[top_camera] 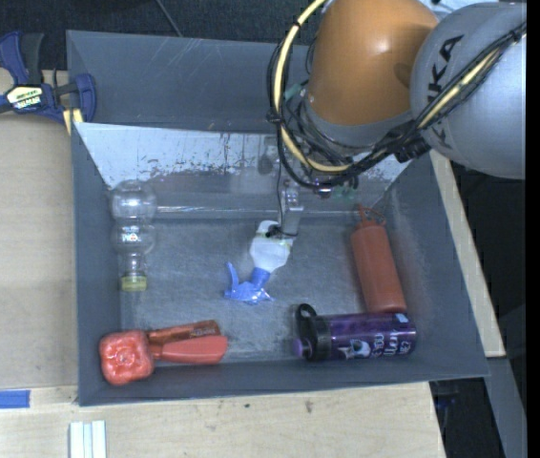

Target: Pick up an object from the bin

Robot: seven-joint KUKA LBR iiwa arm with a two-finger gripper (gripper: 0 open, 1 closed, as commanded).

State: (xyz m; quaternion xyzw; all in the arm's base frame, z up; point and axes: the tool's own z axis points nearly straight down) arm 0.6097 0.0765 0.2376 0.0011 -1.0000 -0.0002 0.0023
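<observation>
My gripper (290,223) reaches down below the arm's orange cover into the middle of the bin. Its tip stands right at the upper end of a small white and blue thing (262,263), which lies tilted with its white part uppermost and its blue part toward the lower left. Whether the tip touches it I cannot tell. A red-brown bottle (377,267) lies lengthwise just to the right of the gripper.
A purple bottle with a black cap (356,337) lies along the front wall on the right. A red and orange toy tool (160,349) sits at the front left. A clear plastic bottle (132,237) lies by the left wall.
</observation>
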